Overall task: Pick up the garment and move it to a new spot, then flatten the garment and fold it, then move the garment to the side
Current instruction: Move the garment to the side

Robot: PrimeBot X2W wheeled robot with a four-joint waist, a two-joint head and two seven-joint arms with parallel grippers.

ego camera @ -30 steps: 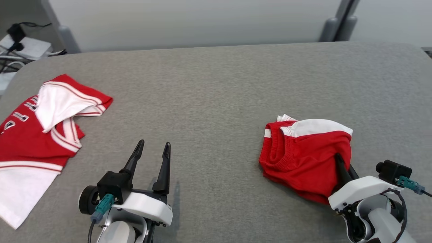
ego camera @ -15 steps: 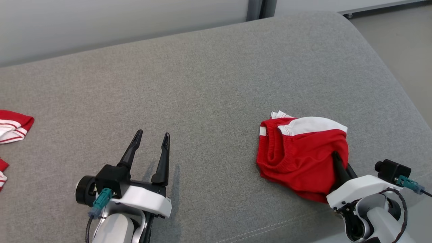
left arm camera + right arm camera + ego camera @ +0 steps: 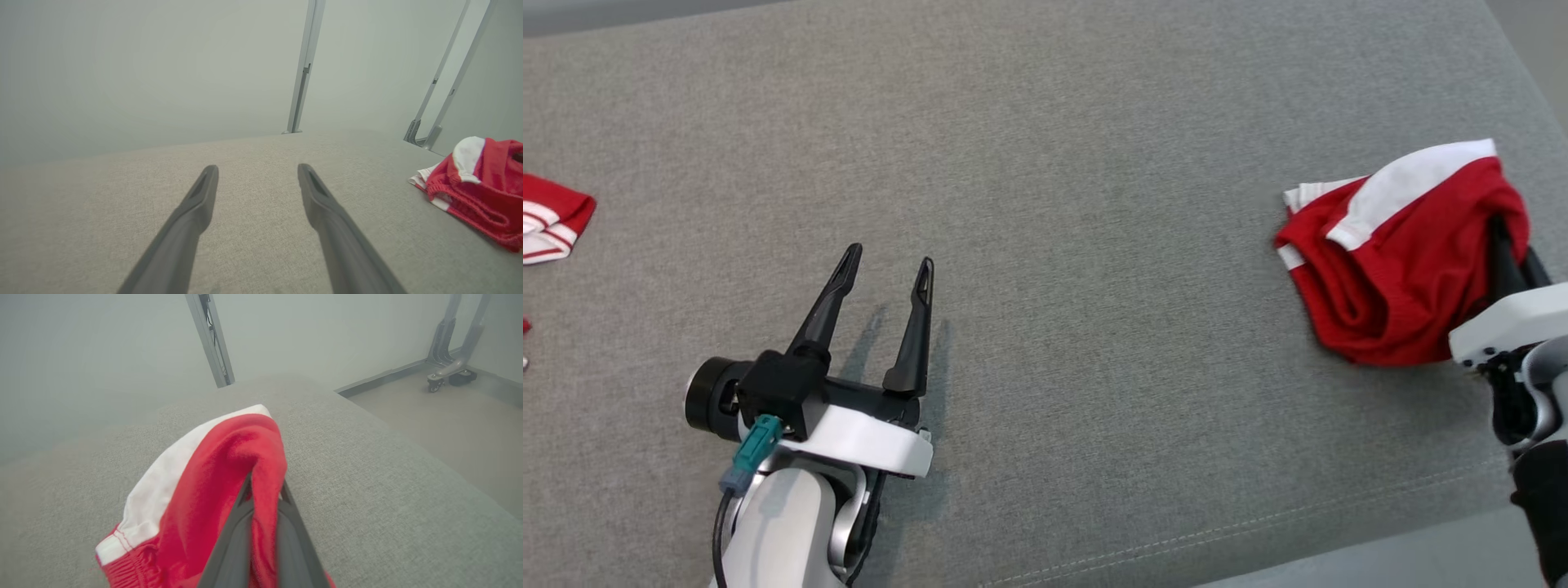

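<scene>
Red shorts with a white band (image 3: 1401, 261) lie bunched at the right of the grey padded table (image 3: 1045, 163), partly lifted. My right gripper (image 3: 1507, 241) is shut on the shorts' upper fold; in the right wrist view the red cloth (image 3: 229, 482) is pinched between its fingers (image 3: 241, 522). My left gripper (image 3: 886, 265) stands open over bare table at the lower left, nothing between its fingers (image 3: 196, 204). The left wrist view has the shorts (image 3: 478, 188) far to its right.
A second red and white garment (image 3: 551, 216) pokes in at the left edge. The table's front edge with a seam (image 3: 1258, 531) runs along the bottom right; its right edge drops to the floor (image 3: 449, 416). A wheeled stand (image 3: 449, 371) sits there.
The head camera has turned right and tilted down. My right gripper has carried the shorts up and to the right relative to the left gripper, which has stayed open.
</scene>
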